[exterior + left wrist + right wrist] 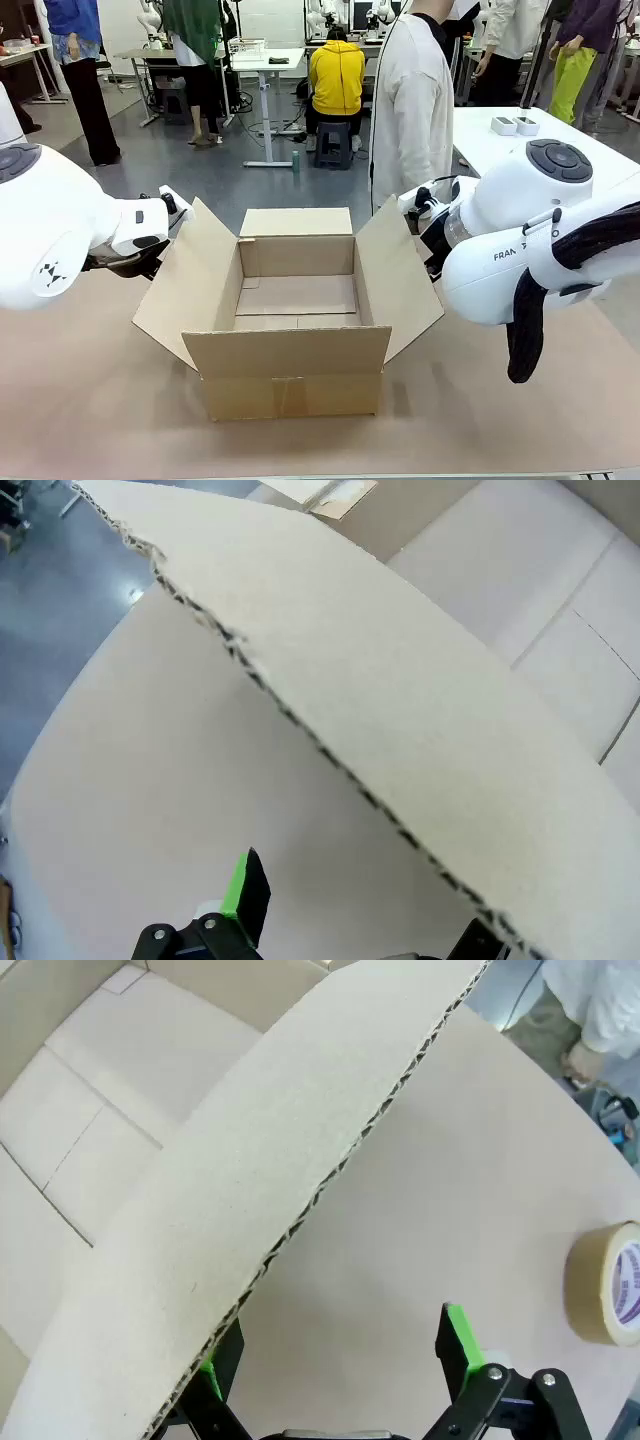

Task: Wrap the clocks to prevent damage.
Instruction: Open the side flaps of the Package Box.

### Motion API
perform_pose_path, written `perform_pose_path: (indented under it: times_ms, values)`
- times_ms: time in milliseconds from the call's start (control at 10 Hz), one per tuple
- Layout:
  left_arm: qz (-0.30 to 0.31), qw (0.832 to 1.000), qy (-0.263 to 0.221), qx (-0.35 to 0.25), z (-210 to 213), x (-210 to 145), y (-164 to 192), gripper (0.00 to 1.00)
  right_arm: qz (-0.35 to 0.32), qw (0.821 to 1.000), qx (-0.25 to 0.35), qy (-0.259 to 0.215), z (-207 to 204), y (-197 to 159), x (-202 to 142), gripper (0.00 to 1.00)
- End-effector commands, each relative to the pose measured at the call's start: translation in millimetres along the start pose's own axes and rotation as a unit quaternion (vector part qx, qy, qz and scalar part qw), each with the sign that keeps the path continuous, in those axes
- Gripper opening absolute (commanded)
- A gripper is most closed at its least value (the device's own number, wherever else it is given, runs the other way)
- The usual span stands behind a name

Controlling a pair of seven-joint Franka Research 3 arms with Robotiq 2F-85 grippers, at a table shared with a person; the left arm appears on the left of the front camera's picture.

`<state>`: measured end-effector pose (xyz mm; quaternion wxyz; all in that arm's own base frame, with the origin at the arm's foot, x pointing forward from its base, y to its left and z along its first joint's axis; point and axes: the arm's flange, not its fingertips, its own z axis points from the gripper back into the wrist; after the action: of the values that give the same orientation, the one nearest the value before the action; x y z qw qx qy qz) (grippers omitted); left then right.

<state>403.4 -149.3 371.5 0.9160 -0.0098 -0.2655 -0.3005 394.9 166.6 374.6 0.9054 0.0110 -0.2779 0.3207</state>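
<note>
Open cardboard box [290, 365] mid tabletop [90, 400], 4 flaps splayed. Left claw [365, 900] wide, left flap [400, 680] edge by 1 finger. Right claw [338, 1330] wide, right flap [250, 1190] by 1 finger; tape roll [605, 1285] nearby.

The cardboard box [290, 375] is matt, corrugated and rough-edged, the table [90, 400] smooth and matt, and at three o'clock lies a papery tape roll [603, 1285].

The tape roll [605, 1285] is cut by the right edge (its print too small to read). A box flap [420, 730] covers 1 finger of the left gripper [365, 905].
</note>
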Motion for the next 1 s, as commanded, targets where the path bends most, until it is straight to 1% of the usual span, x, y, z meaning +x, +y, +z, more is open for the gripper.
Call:
perform_pose_path:
  times_ms: [0,900]
  values:
    - [0.000,1.000,0.000,0.000,0.0,0.0,0.0,1.00,0.000,1.000,0.000,0.000,0.0,0.0,0.0,1.00]
    - [0.000,1.000,0.000,0.000,0.0,0.0,0.0,1.00,0.000,1.000,0.000,0.000,0.0,0.0,0.0,1.00]
